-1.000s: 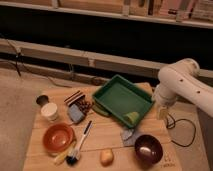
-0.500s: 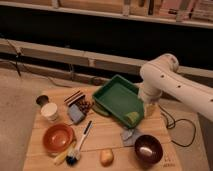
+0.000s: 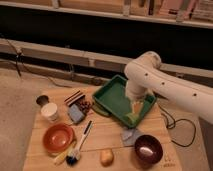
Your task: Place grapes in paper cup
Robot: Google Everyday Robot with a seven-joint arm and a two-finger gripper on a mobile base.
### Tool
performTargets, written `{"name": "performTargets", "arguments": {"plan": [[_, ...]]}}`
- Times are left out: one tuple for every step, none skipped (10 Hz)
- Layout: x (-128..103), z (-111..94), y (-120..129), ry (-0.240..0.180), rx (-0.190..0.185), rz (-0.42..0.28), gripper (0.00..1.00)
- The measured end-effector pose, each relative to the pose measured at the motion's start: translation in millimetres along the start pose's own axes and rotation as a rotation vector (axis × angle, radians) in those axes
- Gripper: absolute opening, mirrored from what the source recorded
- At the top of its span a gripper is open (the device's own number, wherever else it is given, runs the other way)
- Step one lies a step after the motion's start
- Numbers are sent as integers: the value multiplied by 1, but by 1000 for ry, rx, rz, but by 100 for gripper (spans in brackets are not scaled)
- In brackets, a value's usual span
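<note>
A low wooden table (image 3: 107,132) stands on a grey floor (image 3: 17,100). Behind it a pale ledge (image 3: 60,52) runs along a dark wall.

At the table's far left corner sits a small dark grey cup (image 3: 42,99). Just near of it stands the paper cup (image 3: 50,111), upright and white. Nearer still is an orange bowl (image 3: 58,137), with something yellow (image 3: 62,155) lying at its near edge.

To the right of the cups a brown-and-cream striped bar (image 3: 74,97) lies flat. The grapes (image 3: 85,105) rest on the table beside it, close to a blue-grey block (image 3: 76,114) and a short way right of the paper cup. A brush (image 3: 83,137) lies slantwise, its dark head towards the near edge. A roundish yellow-brown piece (image 3: 106,157) sits near the front.

A green tray (image 3: 112,97) fills the far middle of the table, with a yellowish lump (image 3: 132,118) in its near right corner. Nearer are a grey scrap (image 3: 131,135) and a dark purple bowl (image 3: 148,147). A black cable (image 3: 176,125) loops off the right side.

The white arm (image 3: 170,90) reaches in from the right, bends at a rounded elbow and drops steeply. The gripper (image 3: 134,107) hangs over the tray's right part, high above the yellowish lump and well apart from the grapes. Its fingers stand spread and grasp nothing.
</note>
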State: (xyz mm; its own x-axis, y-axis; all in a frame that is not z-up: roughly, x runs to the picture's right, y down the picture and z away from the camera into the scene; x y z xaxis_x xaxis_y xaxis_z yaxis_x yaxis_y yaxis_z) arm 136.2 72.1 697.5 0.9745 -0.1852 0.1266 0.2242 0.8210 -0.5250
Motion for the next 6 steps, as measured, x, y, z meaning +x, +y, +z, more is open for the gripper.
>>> {"name": "performTargets", "arguments": {"plan": [[1, 1, -1, -1, -2, -16, 65], [3, 0, -2, -2, -2, -23, 65], [9, 2, -2, -10, -1, -56, 65], [10, 3, -3, -13, -3, -68, 65], [2, 5, -8, -22, -2, -89, 65], [-6, 6, -13, -26, -1, -103, 65]]}}
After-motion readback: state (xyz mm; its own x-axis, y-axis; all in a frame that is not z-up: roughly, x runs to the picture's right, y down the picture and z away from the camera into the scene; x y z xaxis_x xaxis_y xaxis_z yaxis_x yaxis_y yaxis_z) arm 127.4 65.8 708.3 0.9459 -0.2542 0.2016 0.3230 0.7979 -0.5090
